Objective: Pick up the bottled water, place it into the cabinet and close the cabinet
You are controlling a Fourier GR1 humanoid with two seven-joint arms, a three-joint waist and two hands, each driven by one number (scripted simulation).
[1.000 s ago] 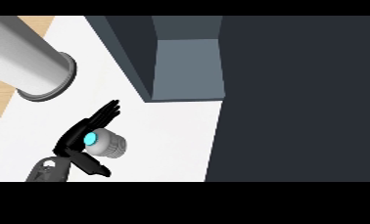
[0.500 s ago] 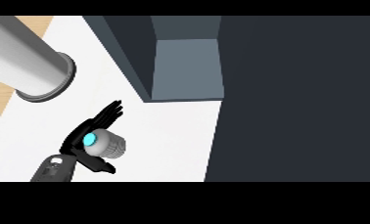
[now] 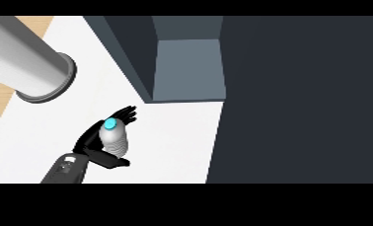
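Head view. One hand (image 3: pixel 98 141) shows at the lower left of the view, on a grey forearm (image 3: pixel 64 169) coming up from the lower edge. By its place in the view I take it as the left hand; the right hand does not show.

Hand state: open around the bottle. The fingers (image 3: pixel 125 116) pass behind the bottled water (image 3: pixel 114 138) and spread a little past its cap end, while the thumb (image 3: pixel 109 161) wraps under its lower end. The bottle lies in the palm, partly hiding it.

Bottle: pale grey ribbed body, bright blue cap (image 3: pixel 111 123). The cap points up and slightly left in the view, toward the far side of the counter. I cannot tell whether the bottle is touching the counter (image 3: pixel 167 141) or raised off it.

Location: over the white counter top, near the open cabinet (image 3: pixel 188 67) but outside it. The cabinet's grey inside shows beyond the hand, up and to the right. A dark panel (image 3: pixel 299 101) fills the right side of the view. A large grey cylinder (image 3: pixel 33 67) lies at the upper left, well apart from the hand.
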